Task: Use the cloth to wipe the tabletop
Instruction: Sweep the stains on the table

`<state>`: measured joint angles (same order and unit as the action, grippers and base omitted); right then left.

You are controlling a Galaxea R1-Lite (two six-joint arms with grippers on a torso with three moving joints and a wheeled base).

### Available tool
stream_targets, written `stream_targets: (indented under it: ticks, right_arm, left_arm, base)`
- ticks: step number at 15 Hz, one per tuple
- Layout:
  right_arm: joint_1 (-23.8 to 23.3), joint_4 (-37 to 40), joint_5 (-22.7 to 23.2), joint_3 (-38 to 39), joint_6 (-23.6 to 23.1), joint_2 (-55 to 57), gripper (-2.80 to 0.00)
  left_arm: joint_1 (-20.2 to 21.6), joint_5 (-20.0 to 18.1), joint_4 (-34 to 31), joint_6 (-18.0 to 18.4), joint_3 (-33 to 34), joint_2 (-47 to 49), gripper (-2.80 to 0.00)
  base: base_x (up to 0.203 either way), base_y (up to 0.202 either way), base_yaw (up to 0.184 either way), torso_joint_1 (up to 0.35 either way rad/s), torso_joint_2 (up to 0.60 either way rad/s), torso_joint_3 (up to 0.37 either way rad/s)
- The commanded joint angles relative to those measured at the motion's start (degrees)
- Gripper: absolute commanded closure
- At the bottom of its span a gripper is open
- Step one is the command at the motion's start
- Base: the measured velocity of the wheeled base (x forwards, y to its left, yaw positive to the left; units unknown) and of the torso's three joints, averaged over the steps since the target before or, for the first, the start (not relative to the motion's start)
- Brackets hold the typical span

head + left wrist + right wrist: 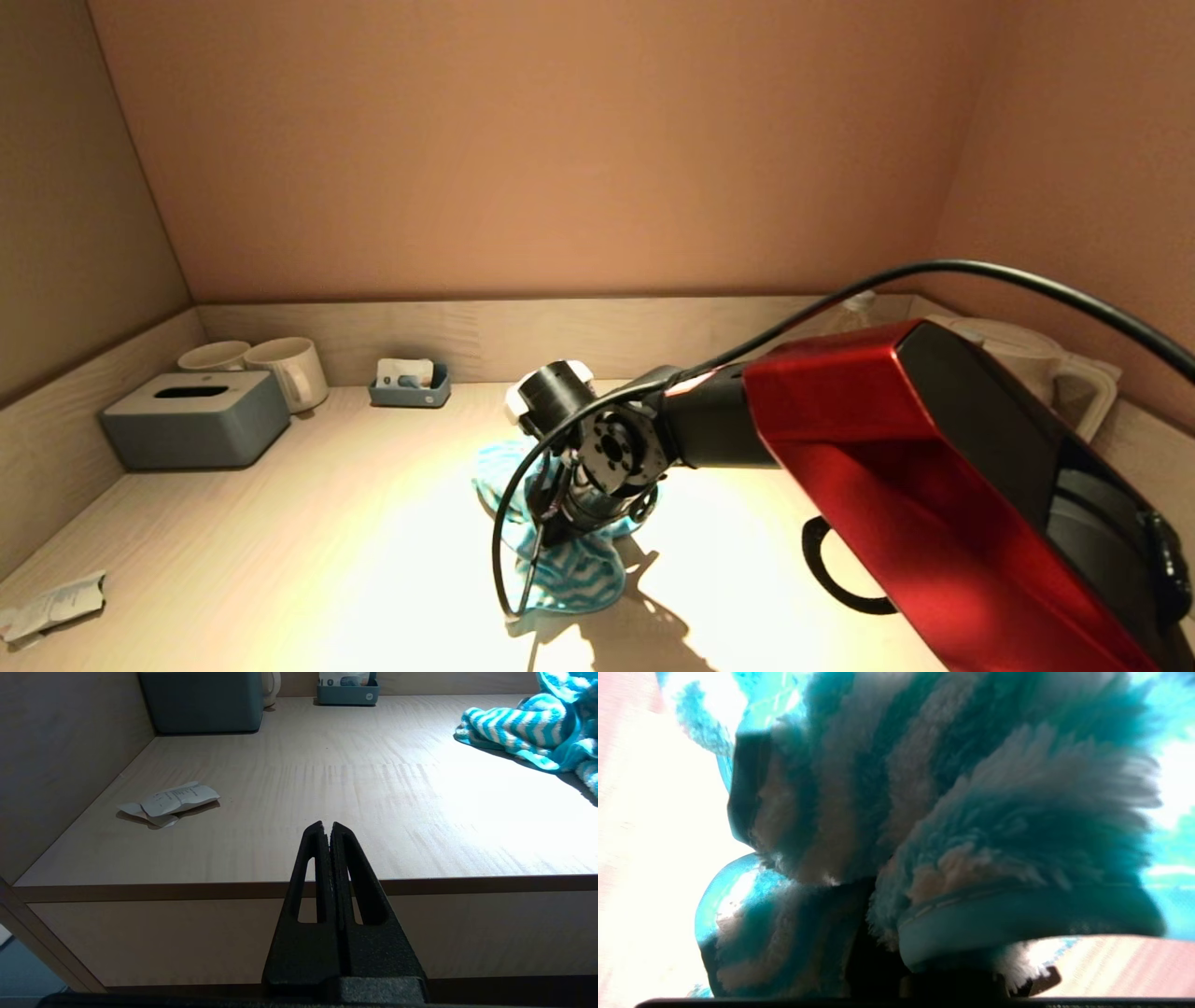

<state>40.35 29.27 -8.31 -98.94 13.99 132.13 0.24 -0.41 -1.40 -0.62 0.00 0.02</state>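
Probably a hotel-room nook: mugs, tissue box, kettle on a wooden counter.

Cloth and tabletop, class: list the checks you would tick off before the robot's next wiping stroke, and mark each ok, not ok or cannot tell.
1. The cloth lies on the tabletop: ok.
2. The right gripper is down at the cloth, fabric bunched against its wrist camera: ok.
3. Right jaws firmly shut on the cloth: cannot tell, fabric hides them.
4. The left gripper is parked off the table's front edge, jaws shut and empty: ok.
5. Stroke path toward the robot's left free of litter: not ok, a crumpled paper lies near the front left corner.
6. The tissue box and mugs stand back by the wall, apart from the cloth: ok.
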Motion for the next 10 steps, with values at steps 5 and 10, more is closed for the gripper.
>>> stream_targets:
  ticks: [5, 10]
  right_arm:
    - [-1.1, 0.3, 0.4, 14.3, -0.2, -14.0, 0.00]
    - [2.6, -0.1, 0.6, 25.4, -0.3, -28.3, 0.00]
  left_arm:
    - [0.0, 0.0, 0.0, 0.0, 0.0, 0.0, 0.00]
    - [0.0, 0.0, 0.0, 0.0, 0.0, 0.0, 0.00]
  base:
    - [0.000, 0.000, 0.000, 0.000, 0.00, 0.000]
    - [0.000, 0.000, 0.000, 0.000, 0.00, 0.000]
